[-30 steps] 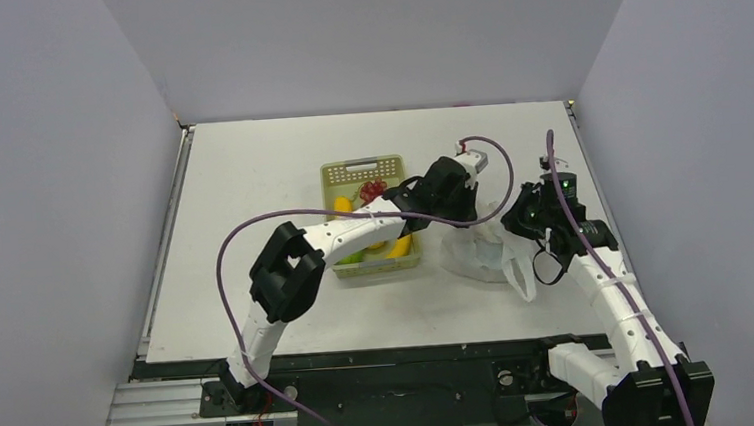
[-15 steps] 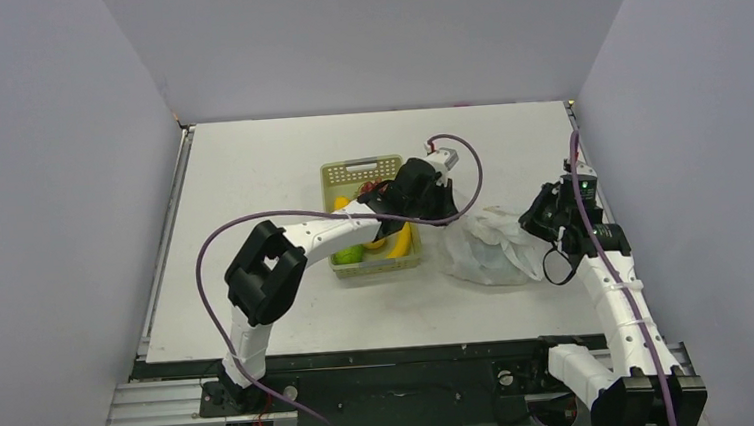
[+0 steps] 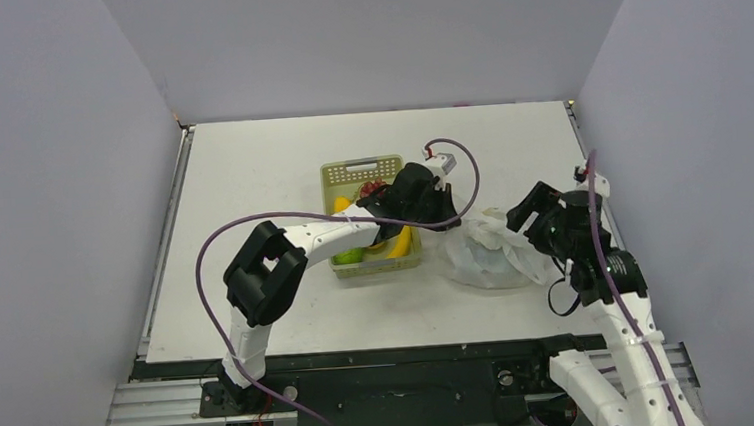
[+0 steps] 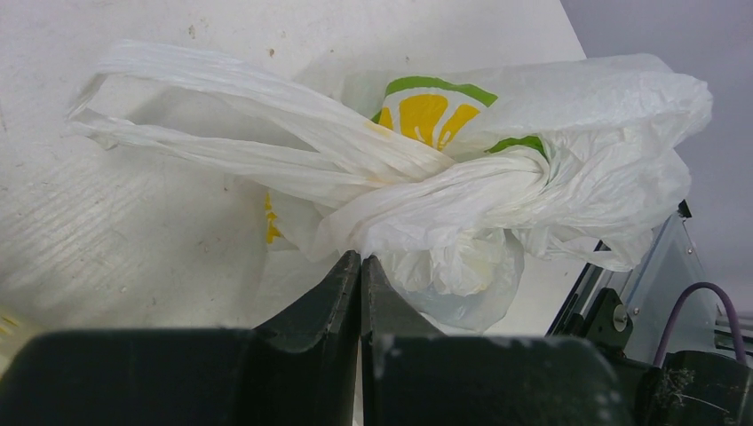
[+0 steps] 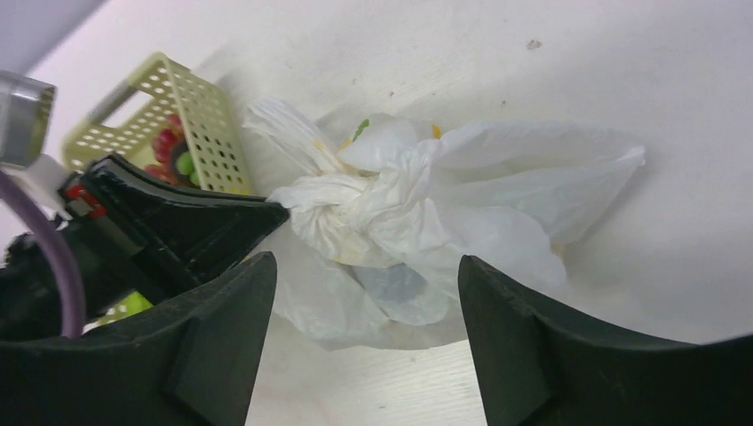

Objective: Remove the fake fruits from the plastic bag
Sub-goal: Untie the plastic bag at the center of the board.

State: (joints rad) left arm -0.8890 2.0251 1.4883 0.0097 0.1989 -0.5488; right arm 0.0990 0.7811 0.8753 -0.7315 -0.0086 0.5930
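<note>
The white plastic bag [image 3: 491, 255] lies crumpled on the table right of the basket, its handles tied in a knot [image 4: 462, 191]. My left gripper [image 4: 360, 259] is shut, its tips pinching the film just below that knot; it reaches over the basket [image 3: 450, 211]. My right gripper [image 5: 366, 262] stands open just right of the bag [image 3: 525, 211], holding nothing, with the bag [image 5: 426, 204] beyond its fingertips. Whatever the bag holds is hidden. Fake fruits lie in the basket: a yellow one [image 3: 400, 243], a green one [image 3: 349, 256] and a red one [image 5: 164, 142].
The yellow-green slotted basket [image 3: 362, 164] sits mid-table, partly under my left arm. A purple cable [image 3: 460, 162] loops above the left wrist. Grey walls close in the table on the left, back and right.
My right gripper has opened, let go of the bag and risen a little, shifting slightly right. The bag has sunk onto the table. My left gripper slid left and stays shut.
</note>
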